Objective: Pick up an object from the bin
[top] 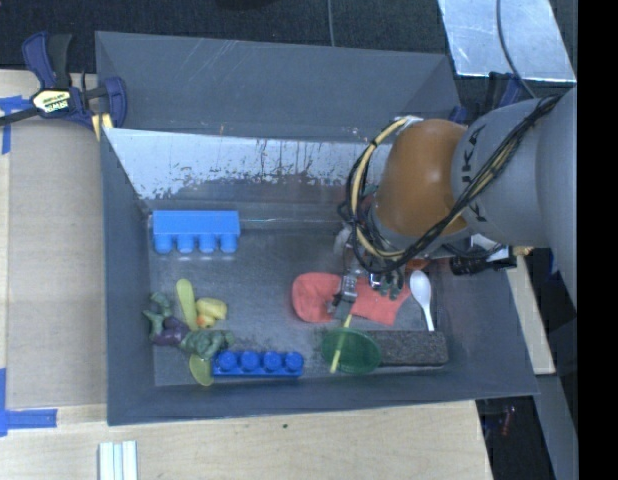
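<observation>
My gripper point(346, 296) hangs low over a flat salmon-red piece point(314, 296) in the right half of the bin, its fingertip at that piece's right part. Whether anything sits between the fingers is hidden. A white spoon point(422, 296) lies just to the right of the gripper. In front of it sits a round green dish with a yellow stick point(351, 352), and beside that a dark grey sponge block point(414, 347).
A light blue block point(195, 233) sits at the back left. A dark blue studded brick point(257, 364) lies at the front. At the front left is a heap of small yellow, green and purple toys point(187, 323). The arm's orange cover and cables hang above the right side.
</observation>
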